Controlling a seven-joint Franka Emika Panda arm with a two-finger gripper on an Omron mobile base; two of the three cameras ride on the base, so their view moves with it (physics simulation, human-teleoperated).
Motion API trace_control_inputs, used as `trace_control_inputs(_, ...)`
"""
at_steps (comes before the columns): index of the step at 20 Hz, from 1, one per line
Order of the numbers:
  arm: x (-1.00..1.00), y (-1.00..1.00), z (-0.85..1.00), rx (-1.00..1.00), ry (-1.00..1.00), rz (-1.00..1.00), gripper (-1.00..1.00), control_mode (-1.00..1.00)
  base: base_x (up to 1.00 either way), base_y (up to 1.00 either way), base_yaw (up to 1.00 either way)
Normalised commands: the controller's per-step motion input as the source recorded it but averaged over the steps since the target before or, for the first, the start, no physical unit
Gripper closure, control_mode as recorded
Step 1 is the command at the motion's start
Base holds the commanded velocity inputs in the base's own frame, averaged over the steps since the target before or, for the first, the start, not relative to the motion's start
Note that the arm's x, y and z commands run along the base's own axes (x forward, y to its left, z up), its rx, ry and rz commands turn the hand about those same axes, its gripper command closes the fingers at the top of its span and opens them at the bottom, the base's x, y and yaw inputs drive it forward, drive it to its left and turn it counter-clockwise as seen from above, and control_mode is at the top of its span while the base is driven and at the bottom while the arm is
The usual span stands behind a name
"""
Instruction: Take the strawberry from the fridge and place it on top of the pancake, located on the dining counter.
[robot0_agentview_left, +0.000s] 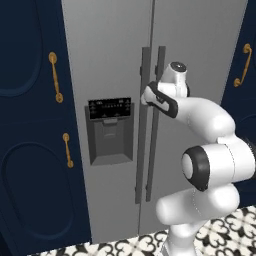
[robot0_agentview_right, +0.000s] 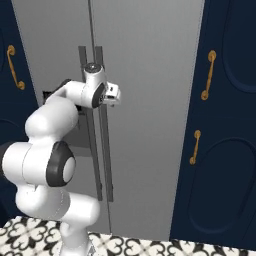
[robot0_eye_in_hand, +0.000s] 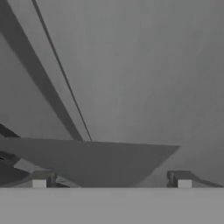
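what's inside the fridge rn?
Can't tell: both fridge doors are shut, hiding everything inside. The end effector is up by the dark handles.

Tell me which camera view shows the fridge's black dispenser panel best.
The left base view: the dispenser panel on the fridge faces the camera in full, left of the handles. In the right base view the arm covers nearly all of it. The hand view shows grey door, no panel.

We count one fridge (robot0_agentview_left: 115, 65) with two dark handles (robot0_agentview_left: 150, 125), one dispenser panel (robot0_agentview_left: 110, 131), and several gold cabinet handles (robot0_agentview_left: 55, 77).
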Motion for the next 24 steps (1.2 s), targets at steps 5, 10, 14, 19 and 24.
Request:
trace_control_inputs(5,0.19,0.0,-0.02,0.0,-0.3,0.0,-1.0,-1.0,0.0,0.0,0.0)
trace_control_inputs(10,0.35,0.0,-0.01,0.0,-0.23,0.0,-1.0,-1.0,0.0,0.0,0.0)
trace_control_inputs(14,0.37,0.0,-0.13,0.02,-0.22,0.0,-1.0,-1.0,0.0,0.0,0.0)
trace_control_inputs(19,0.22,0.0,-0.03,0.0,-0.02,0.0,1.0,-1.0,0.0,0.0,0.0)
trace_control_inputs(24,-0.52,-0.15,0.0,0.0,0.0,0.0,1.0,-1.0,0.0,0.0,0.0)
